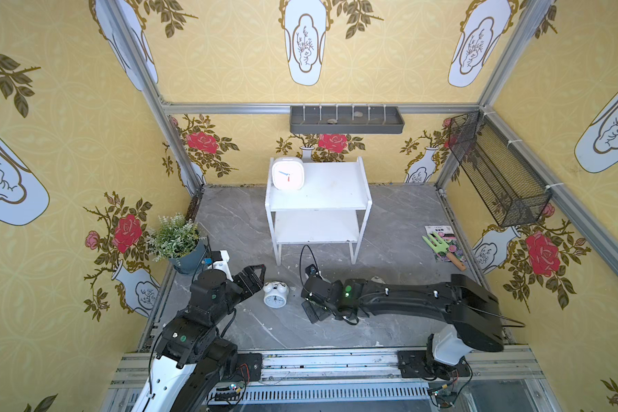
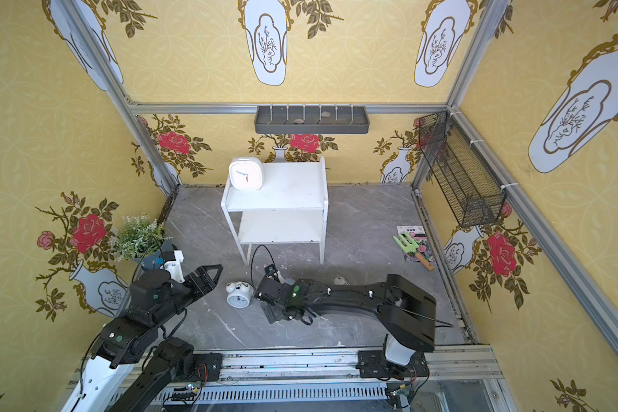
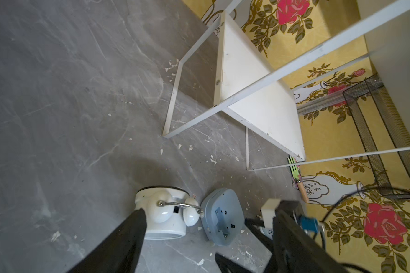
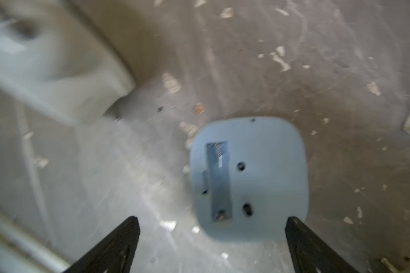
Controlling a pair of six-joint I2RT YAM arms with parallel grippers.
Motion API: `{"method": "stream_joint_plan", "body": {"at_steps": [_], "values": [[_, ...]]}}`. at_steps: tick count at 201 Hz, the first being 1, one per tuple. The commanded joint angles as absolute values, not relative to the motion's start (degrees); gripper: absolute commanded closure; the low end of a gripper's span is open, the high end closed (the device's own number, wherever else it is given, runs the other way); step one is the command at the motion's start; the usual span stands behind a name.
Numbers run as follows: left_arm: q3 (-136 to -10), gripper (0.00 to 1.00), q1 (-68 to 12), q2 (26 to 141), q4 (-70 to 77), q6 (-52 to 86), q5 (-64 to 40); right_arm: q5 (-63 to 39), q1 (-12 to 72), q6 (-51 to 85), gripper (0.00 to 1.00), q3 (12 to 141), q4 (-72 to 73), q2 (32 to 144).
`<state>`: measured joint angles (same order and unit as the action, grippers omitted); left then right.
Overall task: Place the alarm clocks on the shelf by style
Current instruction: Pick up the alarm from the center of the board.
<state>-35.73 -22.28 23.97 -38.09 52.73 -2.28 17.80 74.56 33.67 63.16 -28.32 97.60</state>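
The grey marbled table (image 1: 229,214) is seen in both top views, and the white two-tier shelf (image 1: 336,189) is stood at its far middle, close to the back wall. The right arm (image 1: 407,299) is stretched low across the near part of the table, and the left arm (image 1: 207,303) is raised from the near left corner. A black mesh basket (image 1: 496,178) is hung on the right wall, a grey wall tray (image 1: 346,121) is fixed above the shelf, and a potted plant (image 1: 175,237) is set at the left edge.

The white rounded-square clock (image 1: 288,173) is stood upright on the left rear corner of the shelf's top board; the lower board is bare. The twin-bell clock (image 1: 275,294) is laid on the table in front of the shelf, just beside the left gripper (image 1: 262,277), whose fingers are spread wide with nothing clamped. The light blue clock (image 4: 265,177) is laid face down, back upward, next to the twin-bell clock. It is framed by the right gripper (image 4: 211,218), which is released and parted wide in a blurred wrist view. A green fork (image 1: 439,244) is laid on a packet near the right wall.
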Motion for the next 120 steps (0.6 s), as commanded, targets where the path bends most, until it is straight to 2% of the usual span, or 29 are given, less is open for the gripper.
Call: {"method": "stream_joint_plan", "body": {"at_steps": [1,35,69,120], "values": [[-35.2,0.13,-22.1,22.6,-40.9,54.4,0.0,26.0,74.9,44.2,0.03,67.2,-34.1,102.1],[-35.7,0.12,-22.1,21.9,-41.3,53.3,-0.1,32.2,76.6,59.7,0.02,75.3,-44.4,107.0],[-34.7,0.12,-22.1,22.4,-40.0,53.3,-2.1,29.9,74.8,58.6,0.02,77.3,-42.6,110.5],[-35.1,0.13,-22.0,21.7,-39.3,51.5,-3.6,35.4,73.7,63.4,0.02,81.8,-46.5,112.5]]}}
